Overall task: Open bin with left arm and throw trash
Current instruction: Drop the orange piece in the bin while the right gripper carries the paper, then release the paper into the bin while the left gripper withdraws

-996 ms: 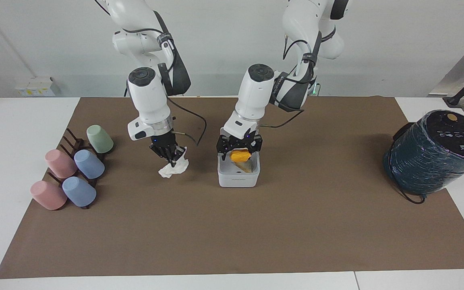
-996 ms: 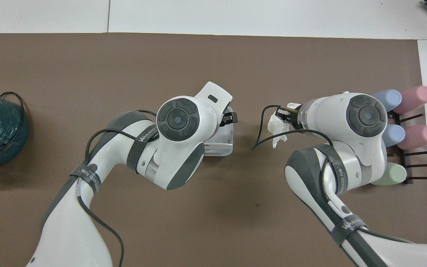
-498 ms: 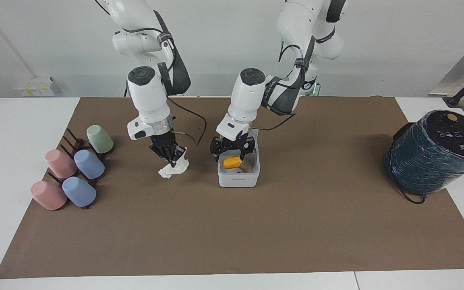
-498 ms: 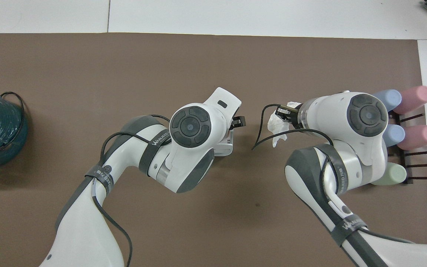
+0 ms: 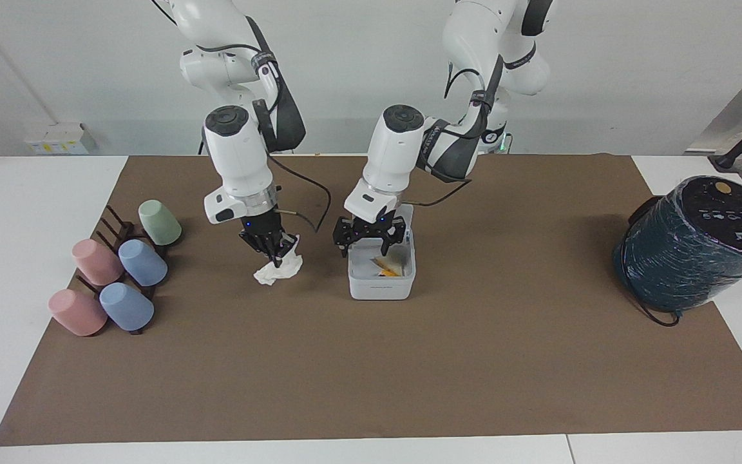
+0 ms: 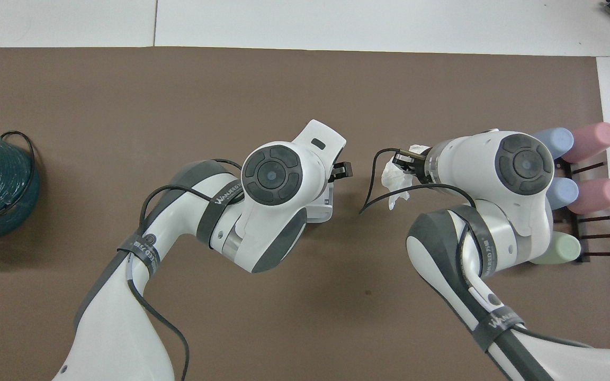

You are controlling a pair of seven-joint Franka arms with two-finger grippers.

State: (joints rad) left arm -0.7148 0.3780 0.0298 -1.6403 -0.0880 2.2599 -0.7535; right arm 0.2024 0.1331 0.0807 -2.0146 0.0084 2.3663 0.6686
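— Dropped, that orange lump (image 5: 386,271): a second ago the left gripper (image 5: 370,239) held it, now it lies in the bin (image 5: 380,287) with the cream scrap (image 5: 395,259).
— And the left gripper?
— Jaws spread wide and empty, over the bin's edge nearer the robots. Bin sits mid-mat, lid up.
— The tissue (image 5: 277,269)?
— Pinched in the right gripper (image 5: 272,252), whose fingers are closed on it, beside the bin toward the cups (image 5: 114,280). It hasn't shifted.
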